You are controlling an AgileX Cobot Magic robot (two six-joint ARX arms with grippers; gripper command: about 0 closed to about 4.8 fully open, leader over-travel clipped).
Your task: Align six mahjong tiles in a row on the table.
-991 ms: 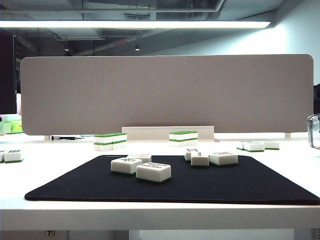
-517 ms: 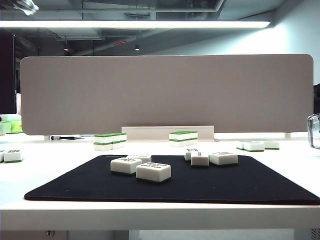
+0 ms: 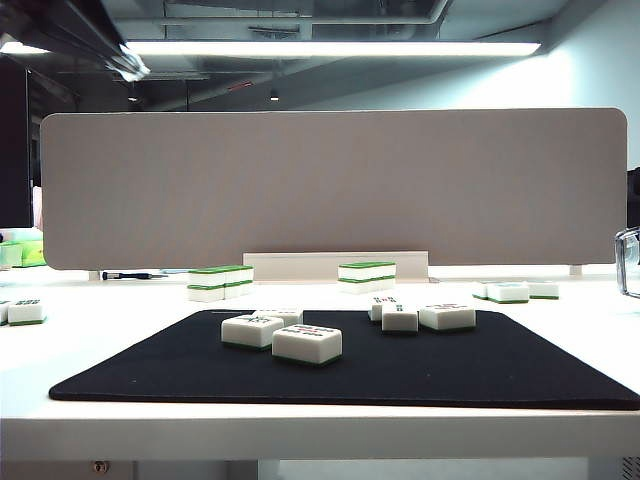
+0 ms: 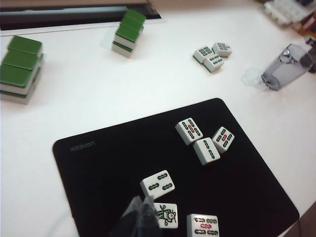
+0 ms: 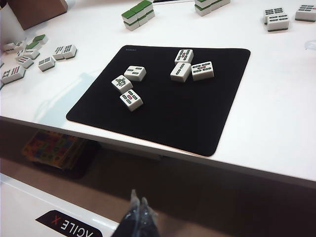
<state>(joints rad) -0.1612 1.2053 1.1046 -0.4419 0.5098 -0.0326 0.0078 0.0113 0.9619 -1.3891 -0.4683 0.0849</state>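
While the closed right gripper (image 5: 137,210) waits, the closed left gripper (image 4: 140,212) has moved in toward the mahjong tiles (image 4: 158,184).

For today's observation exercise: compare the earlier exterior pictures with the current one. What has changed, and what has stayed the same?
The left arm has swung into the exterior view's top left corner, reaching further in than half a second ago. Its claw, shut and empty, hangs high in the air. Nothing was gripped or released. The six mahjong tiles lie as before: two loose clusters of three, not yet in a row. The right claw is shut, off the table.
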